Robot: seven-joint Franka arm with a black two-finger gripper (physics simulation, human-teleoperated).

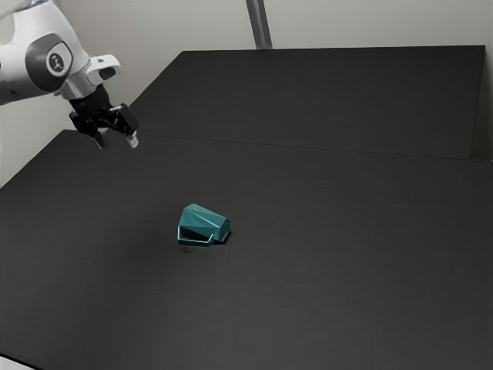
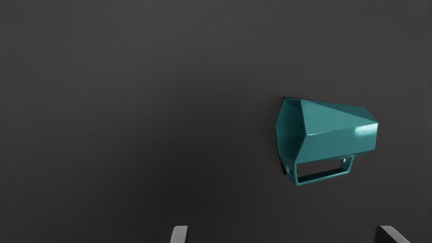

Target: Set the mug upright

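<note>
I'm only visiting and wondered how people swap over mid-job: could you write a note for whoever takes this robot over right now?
Gripper: open and empty, raised above the table, near the exterior view's upper left.
Mug: teal, lying on its side on the table, its open mouth toward the exterior view's left. Its handle sticks out sideways.
Done: nothing that shows; the mug is neither held nor upright.
Left: move to the mug, grip it, turn it mouth-up, set it on its base and let go.
</note>
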